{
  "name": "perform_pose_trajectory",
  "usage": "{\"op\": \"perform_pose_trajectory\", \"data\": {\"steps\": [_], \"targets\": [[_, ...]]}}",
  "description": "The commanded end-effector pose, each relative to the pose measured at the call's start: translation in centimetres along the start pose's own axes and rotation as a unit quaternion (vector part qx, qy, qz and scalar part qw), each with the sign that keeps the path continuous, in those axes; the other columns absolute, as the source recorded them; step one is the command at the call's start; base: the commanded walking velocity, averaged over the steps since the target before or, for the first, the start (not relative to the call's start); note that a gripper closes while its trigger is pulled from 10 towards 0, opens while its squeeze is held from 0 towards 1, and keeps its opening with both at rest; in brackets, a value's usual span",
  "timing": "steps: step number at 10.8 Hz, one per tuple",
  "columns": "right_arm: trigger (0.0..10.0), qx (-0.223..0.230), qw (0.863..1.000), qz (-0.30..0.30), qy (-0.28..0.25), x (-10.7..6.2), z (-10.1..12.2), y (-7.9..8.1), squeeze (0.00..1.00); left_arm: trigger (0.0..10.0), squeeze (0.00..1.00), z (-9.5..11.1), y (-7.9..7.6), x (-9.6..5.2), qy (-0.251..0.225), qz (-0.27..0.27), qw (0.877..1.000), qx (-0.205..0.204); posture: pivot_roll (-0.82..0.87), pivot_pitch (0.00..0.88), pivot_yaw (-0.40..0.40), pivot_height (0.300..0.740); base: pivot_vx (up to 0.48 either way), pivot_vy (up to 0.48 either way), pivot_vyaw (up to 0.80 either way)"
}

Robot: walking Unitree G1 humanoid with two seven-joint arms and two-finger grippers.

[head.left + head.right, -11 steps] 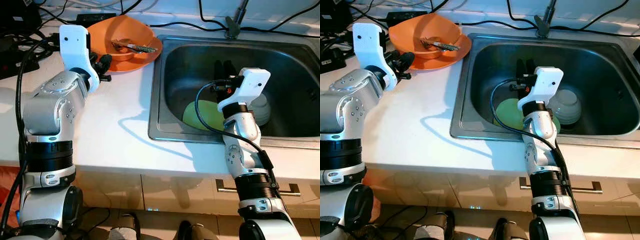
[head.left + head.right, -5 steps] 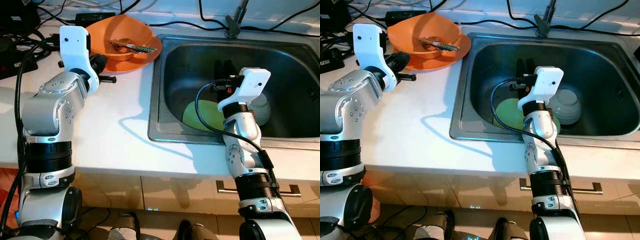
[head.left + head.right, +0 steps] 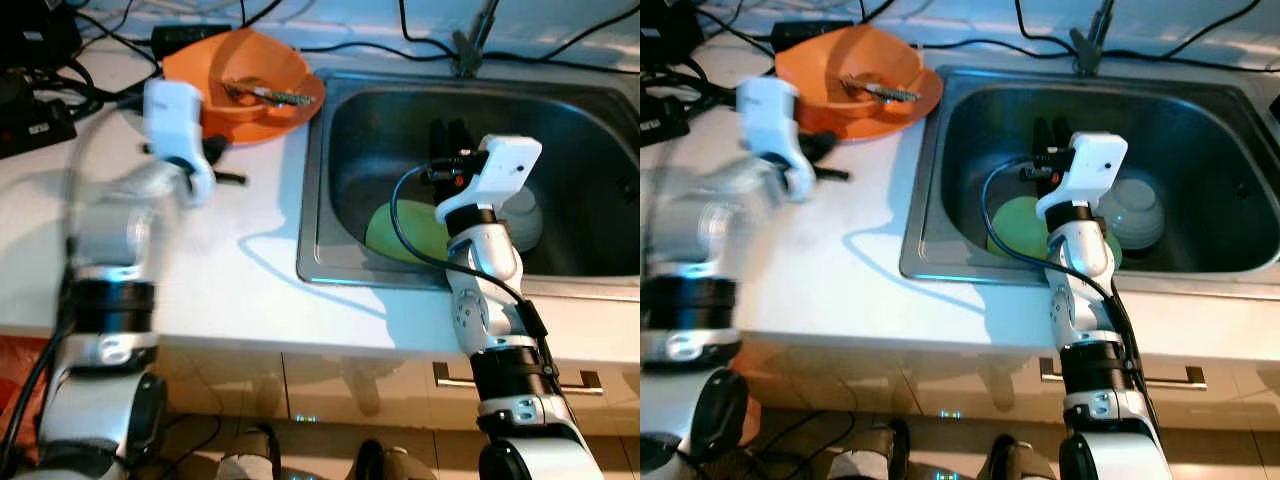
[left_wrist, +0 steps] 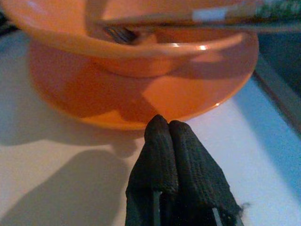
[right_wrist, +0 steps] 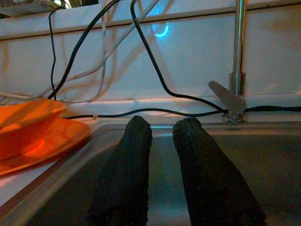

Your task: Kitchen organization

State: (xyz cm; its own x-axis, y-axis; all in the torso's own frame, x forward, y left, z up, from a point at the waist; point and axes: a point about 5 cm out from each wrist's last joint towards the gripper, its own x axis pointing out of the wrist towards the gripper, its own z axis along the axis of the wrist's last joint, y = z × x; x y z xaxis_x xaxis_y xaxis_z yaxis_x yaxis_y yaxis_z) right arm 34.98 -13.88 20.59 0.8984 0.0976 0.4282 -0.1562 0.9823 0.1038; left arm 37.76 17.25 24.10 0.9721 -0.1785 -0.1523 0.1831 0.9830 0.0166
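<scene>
An orange bowl [image 3: 250, 72] stands on an orange plate [image 3: 296, 108] at the back of the white counter, with a fork [image 3: 262, 94] lying across the bowl. My left gripper [image 3: 222, 162] is shut and holds nothing. It hovers low over the counter just in front of the plate's rim [image 4: 141, 117], and the arm is blurred. In the steel sink [image 3: 330, 190] lie a green plate [image 3: 398, 232] and an upturned white bowl [image 3: 527, 215]. My right gripper [image 3: 447, 135] hangs over the sink, slightly open with nothing between its fingers [image 5: 127, 174].
A faucet [image 3: 470, 40] stands behind the sink. Black cables [image 3: 90, 90] and a black box [image 3: 35, 115] crowd the counter's back left. The white counter [image 3: 230, 260] in front of the plate is bare. A drawer handle [image 3: 520, 380] sits below the sink.
My left arm has swung right and toward the near side, now blurred, its shut gripper still by the orange plate. The right arm and the dishes have not moved.
</scene>
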Motion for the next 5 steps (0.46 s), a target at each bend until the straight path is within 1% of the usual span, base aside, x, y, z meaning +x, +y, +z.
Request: {"op": "perform_pose_trajectory", "data": {"steps": [1, 3, 5], "targets": [[10.0, 0.005, 1.000, -0.009, 0.009, -0.3, -0.4, -0.2, 0.00, 10.0, 0.00, 0.8, -0.4, 0.6, -0.016, -0.004, 1.000, 0.019, 0.14, 0.172, -0.007, 0.740, 0.000, 0.000, 0.00], [10.0, 0.005, 1.000, -0.011, 0.007, -0.4, -0.3, -0.2, 0.00, 10.0, 0.00, 1.8, -0.9, 1.5, -0.030, -0.004, 0.999, 0.024, 0.13, 0.170, -0.002, 0.740, 0.000, 0.000, 0.00], [10.0, 0.005, 1.000, -0.012, 0.008, -0.6, -0.4, -0.2, 0.00, 10.0, 0.00, 1.8, -1.0, 2.1, -0.030, -0.006, 0.999, 0.026, 0.13, 0.170, 0.001, 0.740, 0.000, 0.000, 0.00]]}}
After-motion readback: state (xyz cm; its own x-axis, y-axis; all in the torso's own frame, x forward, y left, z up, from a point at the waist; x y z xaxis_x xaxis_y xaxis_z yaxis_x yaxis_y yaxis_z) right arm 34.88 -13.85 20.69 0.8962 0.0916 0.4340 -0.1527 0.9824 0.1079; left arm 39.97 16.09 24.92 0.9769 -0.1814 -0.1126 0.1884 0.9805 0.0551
